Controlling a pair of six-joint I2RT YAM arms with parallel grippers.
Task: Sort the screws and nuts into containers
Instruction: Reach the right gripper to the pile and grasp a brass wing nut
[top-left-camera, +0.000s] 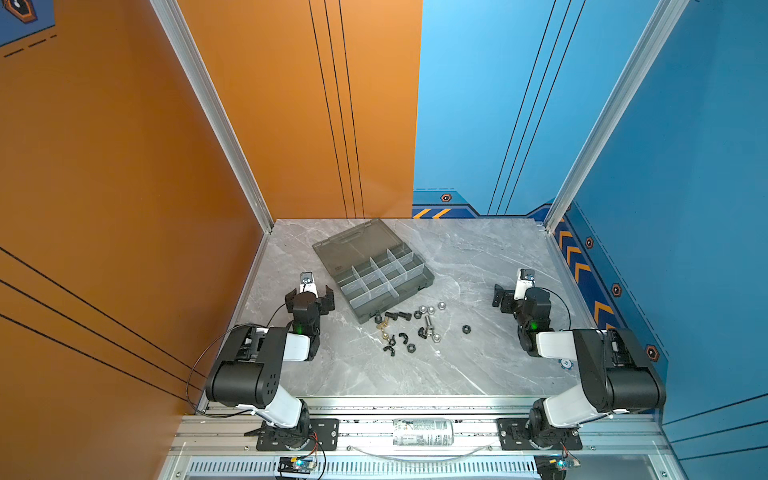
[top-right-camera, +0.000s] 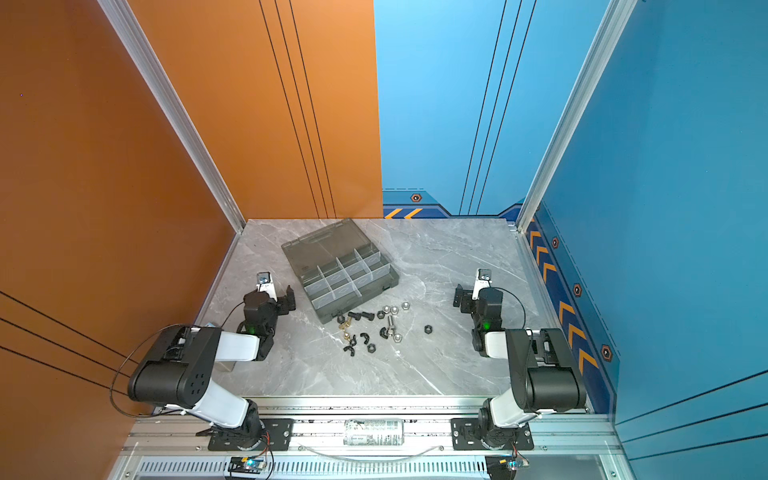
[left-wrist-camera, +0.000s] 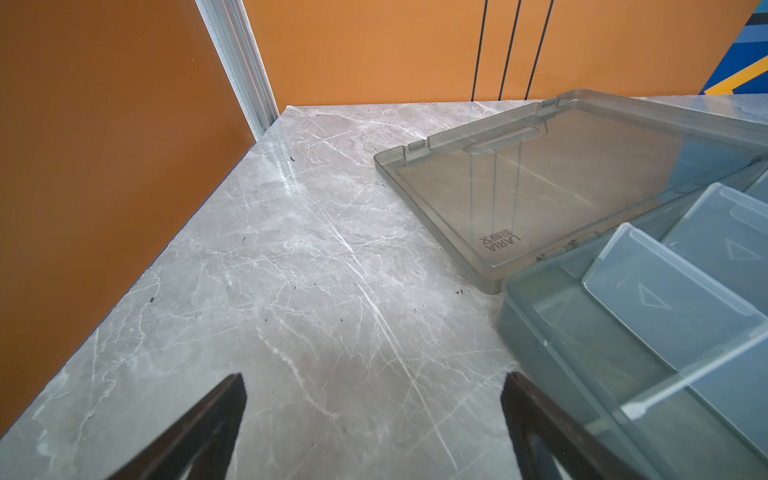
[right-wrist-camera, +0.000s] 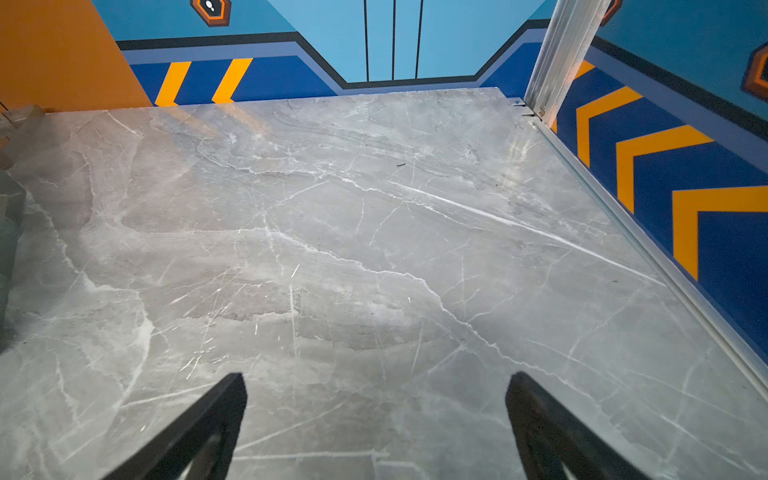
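A grey marbled surface (top-left-camera: 457, 365) fills the floor of a booth. An orange wall (top-left-camera: 124, 166) stands along its left edge and half of the far edge, and a blue wall (top-left-camera: 685, 166) along the rest and the right edge. Aluminium posts (top-left-camera: 598, 137) rise at both far corners. An aluminium rail (top-left-camera: 478, 432) runs below the near edge and carries both arm bases.

The smoky organizer box (top-left-camera: 401, 299) sits askew near the far edge, left of middle, with its lid (top-left-camera: 353, 245) laid flat toward the far left corner. The containers (top-left-camera: 376, 276) — compartments between whitish dividers — face up. Just off the box's near wall lie the screws (top-left-camera: 399, 316) and nuts (top-left-camera: 428, 309), loosely scattered about the middle of the surface, with one black nut (top-left-camera: 466, 329) apart toward the right edge.

The left jaws stand apart over the surface by the left edge, just beside the box's left corner, holding nothing. The right jaws stand wide apart near the right edge — well apart from the scatter. The far right corner and the strip along the near edge lie open.
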